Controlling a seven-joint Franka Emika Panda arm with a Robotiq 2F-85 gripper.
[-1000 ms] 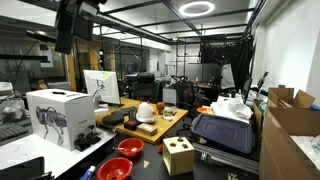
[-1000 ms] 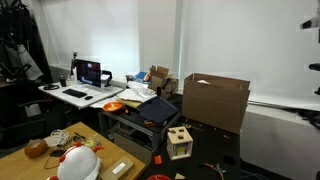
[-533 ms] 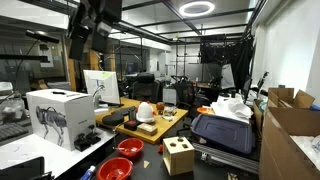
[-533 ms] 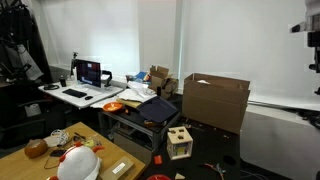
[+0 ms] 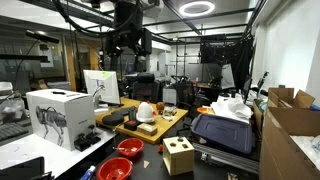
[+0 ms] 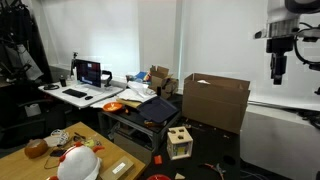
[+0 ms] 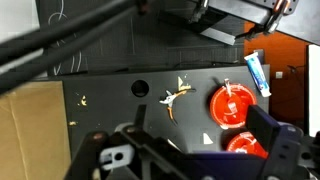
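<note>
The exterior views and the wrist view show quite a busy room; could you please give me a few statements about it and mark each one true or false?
1. The claw hangs open high in the air and holds nothing. True.
2. The wooden cube with cut-out shapes sits on top of the cardboard box. False: it stands lower down, in front of the box.
3. Two red bowls show in the wrist view, on a dark surface below the claw. True.
4. The monitor has its screen off. False: the screen is lit.
</note>
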